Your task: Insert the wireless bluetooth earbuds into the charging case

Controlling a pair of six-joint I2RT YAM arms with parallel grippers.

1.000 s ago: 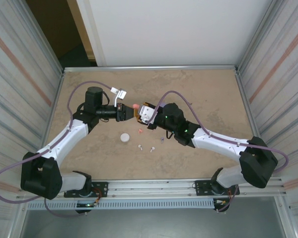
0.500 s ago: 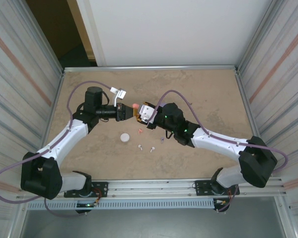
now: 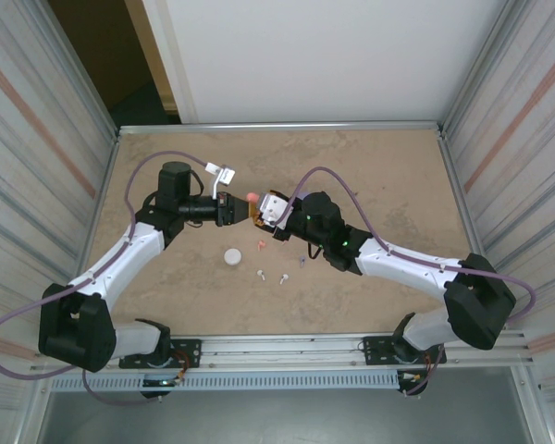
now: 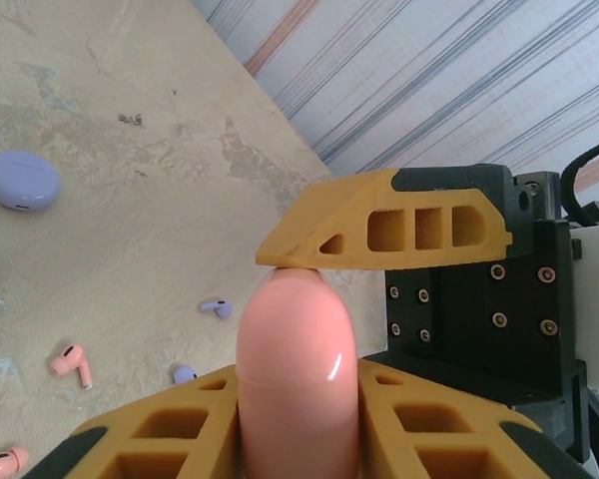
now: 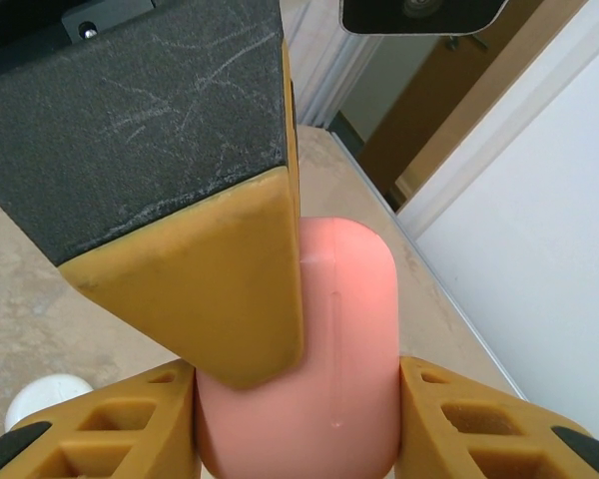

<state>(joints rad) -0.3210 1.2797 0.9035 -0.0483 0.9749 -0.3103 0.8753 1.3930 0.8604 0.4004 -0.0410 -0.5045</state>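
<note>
- Gripping the coral case (image 3: 251, 197) above the counter's (image 3: 398, 166) middle, the left fingers (image 4: 160, 439) and right fingers (image 5: 469, 419) both clamp it (from opposite sides).
- Earbuds (image 3: 261, 274) lie loose on the counter, toward the near edge, beside a white case (image 3: 232, 256).

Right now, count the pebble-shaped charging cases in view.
3: glossy coral-pink case held by left gripper and right gripper; round white case on the table; oval lilac case on it. Others possibly hidden.
</note>
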